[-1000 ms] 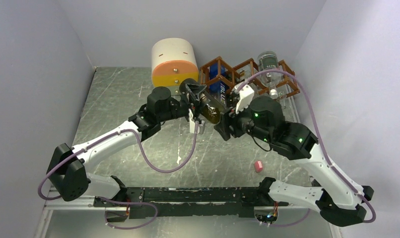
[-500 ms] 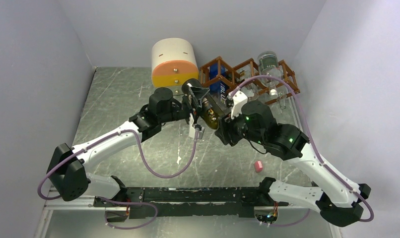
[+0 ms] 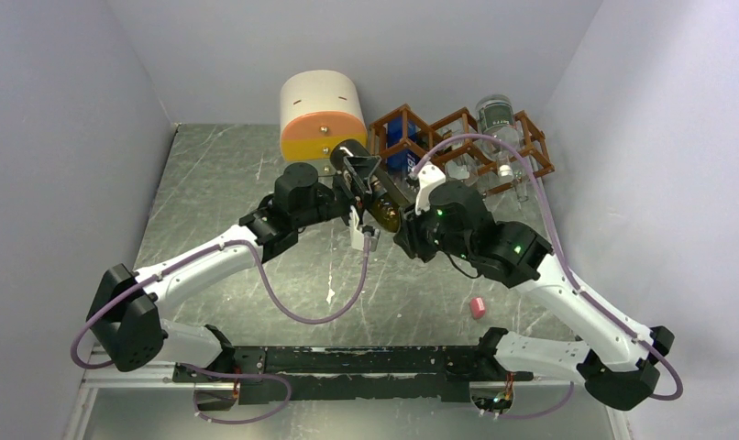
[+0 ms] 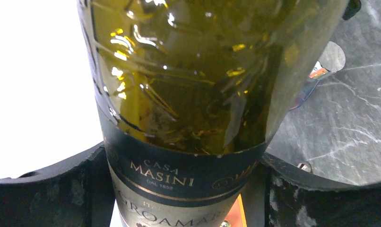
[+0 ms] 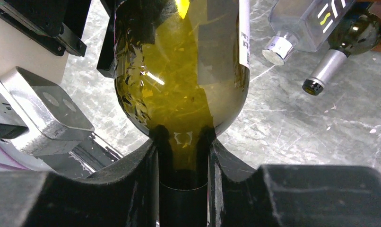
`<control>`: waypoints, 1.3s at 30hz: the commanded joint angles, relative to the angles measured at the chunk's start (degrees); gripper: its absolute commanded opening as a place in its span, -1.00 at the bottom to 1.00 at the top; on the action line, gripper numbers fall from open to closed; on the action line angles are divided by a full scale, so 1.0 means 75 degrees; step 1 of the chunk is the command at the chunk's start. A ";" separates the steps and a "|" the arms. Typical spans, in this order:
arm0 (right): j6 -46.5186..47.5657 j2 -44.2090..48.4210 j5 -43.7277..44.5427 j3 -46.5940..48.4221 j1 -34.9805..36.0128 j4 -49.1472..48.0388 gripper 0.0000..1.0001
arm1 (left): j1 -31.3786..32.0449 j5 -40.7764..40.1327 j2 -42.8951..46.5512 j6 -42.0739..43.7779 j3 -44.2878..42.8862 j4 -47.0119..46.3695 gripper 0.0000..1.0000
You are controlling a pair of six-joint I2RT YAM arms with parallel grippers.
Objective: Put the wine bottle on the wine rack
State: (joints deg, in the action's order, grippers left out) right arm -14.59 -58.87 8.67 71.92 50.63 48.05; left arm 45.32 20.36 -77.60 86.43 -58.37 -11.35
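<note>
Both jaw pairs around wine bottle (image 5: 181, 90)

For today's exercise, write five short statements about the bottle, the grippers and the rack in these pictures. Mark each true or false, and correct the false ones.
1. The left gripper and the right gripper both grip the wine bottle. True.
2. The right gripper holds the bottle by its neck. True.
3. The wine bottle lies in the wine rack. False: it is held between the two grippers, short of the rack.
4. The rack is empty. False: it holds other bottles, among them a clear bottle and a blue bottle.
5. The bottle's label reads CASA MASINI. True.
</note>
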 commanded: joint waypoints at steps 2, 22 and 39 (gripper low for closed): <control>-0.0137 -0.0060 0.0679 0.0021 0.0022 -0.0628 -1.00 | 0.0106 0.0115 0.0214 -0.1044 -0.0423 -0.1070 -0.39; 0.0092 -0.0002 0.3869 0.0609 -0.0071 -0.2193 -1.00 | 0.0098 -0.1393 0.0619 -0.3673 0.0085 -0.0851 0.89; -0.0704 -0.1747 0.0242 0.0632 -0.3945 -0.3497 -1.00 | 0.0052 -0.4770 0.1053 -1.2446 0.0532 0.1987 0.89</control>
State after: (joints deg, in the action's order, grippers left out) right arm -15.59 -71.94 18.76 79.44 24.08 33.23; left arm 45.69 -5.74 -69.87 18.57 -56.23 -4.23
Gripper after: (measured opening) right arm 0.369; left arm 0.947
